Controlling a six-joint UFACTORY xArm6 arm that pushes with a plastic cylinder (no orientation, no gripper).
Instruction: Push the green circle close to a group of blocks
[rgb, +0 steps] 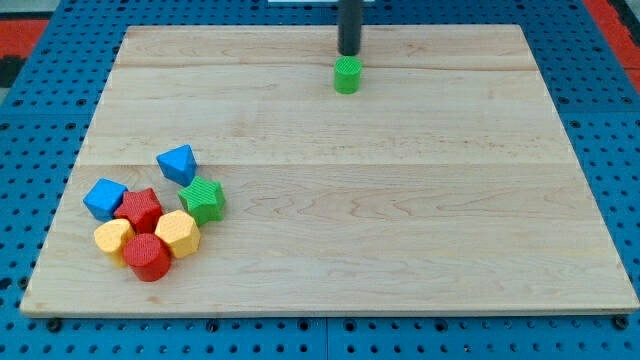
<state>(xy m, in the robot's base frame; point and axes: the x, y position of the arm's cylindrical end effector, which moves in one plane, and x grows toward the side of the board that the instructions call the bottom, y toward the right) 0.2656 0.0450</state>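
The green circle is a small green cylinder near the view's top, a little right of centre on the wooden board. My tip stands just above it in the view, very close to its top edge or touching it. The group of blocks lies at the view's bottom left: a blue triangle, a green star, a blue cube, a red star, a yellow block, a yellow hexagon and a red cylinder.
The board rests on a blue perforated table. A red area shows at the view's top left corner.
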